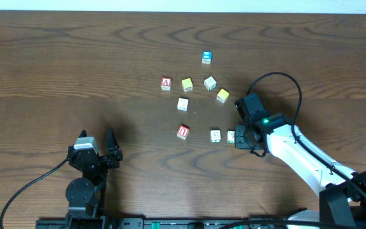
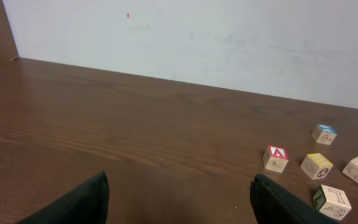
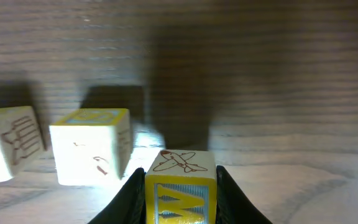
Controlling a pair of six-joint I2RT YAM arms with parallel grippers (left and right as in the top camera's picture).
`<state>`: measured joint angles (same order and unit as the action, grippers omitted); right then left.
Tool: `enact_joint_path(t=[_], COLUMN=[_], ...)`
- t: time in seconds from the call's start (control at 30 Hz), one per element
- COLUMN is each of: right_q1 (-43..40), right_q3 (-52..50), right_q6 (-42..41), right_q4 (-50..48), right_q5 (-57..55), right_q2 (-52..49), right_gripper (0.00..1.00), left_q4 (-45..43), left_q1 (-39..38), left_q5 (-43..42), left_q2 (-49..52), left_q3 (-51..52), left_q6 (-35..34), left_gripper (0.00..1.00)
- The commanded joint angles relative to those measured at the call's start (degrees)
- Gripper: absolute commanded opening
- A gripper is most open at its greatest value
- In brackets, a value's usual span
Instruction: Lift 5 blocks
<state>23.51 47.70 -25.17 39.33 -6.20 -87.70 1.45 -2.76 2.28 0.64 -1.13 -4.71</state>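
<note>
We find the right gripper (image 1: 236, 136) clenched on a small yellow-faced wooden cube (image 3: 179, 190); a cream wooden cube (image 1: 215, 135) lies just beside, at nine o'clock. Left gripper (image 2: 180, 202) released, well apart.

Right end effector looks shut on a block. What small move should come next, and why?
Probably raise the right end effector straight up a little. It already pinches the W block on both sides, and the block seems to sit at table level. A neighbour block stands close on one side, so a vertical lift should avoid nudging it.
</note>
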Motion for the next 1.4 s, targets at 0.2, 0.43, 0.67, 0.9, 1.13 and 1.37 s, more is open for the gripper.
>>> enact_joint_path(t=[0.2,0.43,0.67,0.9,1.13,1.37], right_q1=[2.47,2.84,2.84,2.86,2.86,2.84], right_q3=[-0.48,-0.48,-0.50,-0.52,-0.55,-0.57], right_q6=[-0.04,-0.02,1.55,2.60,2.97,2.97], right_q4=[-2.89,-4.90,-5.99,-6.84,-6.95,-7.28], right_q5=[1.36,1.40,2.27,5.05,5.29,6.51], right_q2=[0.04,0.04,0.04,0.04,0.04,0.04], right_gripper=[0.09,0.11,0.11,0.09,0.09,0.09], left_q4=[2.51,2.51,2.51,2.49,2.51,2.51], left_q1=[0.24,0.24,0.24,0.24,0.24,0.24], left_q5=[1.36,1.36,1.36,1.38,1.36,1.36], left_q2=[0.00,0.00,0.00,0.00,0.00,0.00], left_q3=[0.90,0.90,0.90,0.90,0.90,0.90], left_q6=[-0.48,-0.48,-0.48,-0.48,-0.48,-0.48], left_gripper=[0.73,0.73,0.73,0.73,0.73,0.73])
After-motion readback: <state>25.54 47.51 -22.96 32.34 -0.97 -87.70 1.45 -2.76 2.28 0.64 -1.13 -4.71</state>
